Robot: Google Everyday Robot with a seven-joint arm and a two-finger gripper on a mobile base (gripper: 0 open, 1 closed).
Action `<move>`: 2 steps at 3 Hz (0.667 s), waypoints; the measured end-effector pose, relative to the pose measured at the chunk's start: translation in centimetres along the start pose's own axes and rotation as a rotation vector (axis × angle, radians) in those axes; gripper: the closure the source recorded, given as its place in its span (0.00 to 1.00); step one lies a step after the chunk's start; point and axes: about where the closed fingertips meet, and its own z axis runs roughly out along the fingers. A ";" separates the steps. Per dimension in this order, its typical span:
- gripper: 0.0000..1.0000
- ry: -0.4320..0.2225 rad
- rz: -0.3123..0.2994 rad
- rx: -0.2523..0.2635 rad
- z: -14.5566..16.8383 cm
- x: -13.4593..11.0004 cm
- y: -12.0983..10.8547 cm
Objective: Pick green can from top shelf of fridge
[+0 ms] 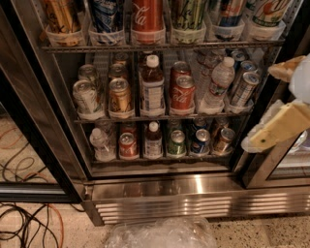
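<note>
Camera view takes in the large stainless-steel fridge point(160, 191) with dark-framed glass doors; its grey wire top shelf point(72, 48) carries six whitish plastic tubs point(106, 35) in one row, one can upright in each. The tall pale green and white can point(189, 13) with dark leafy markings stands in the fourth tub from the left, just right of the red cola can point(147, 14). The cream two-finger gripper point(264, 106) hangs well right of that red cola can and lower, level with the rack below, its two fingers spread apart and holding nothing.
</note>
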 end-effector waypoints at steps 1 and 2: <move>0.00 -0.144 0.105 0.056 0.8 -0.7 1.1; 0.00 -0.218 0.149 0.106 0.5 -2.1 -0.1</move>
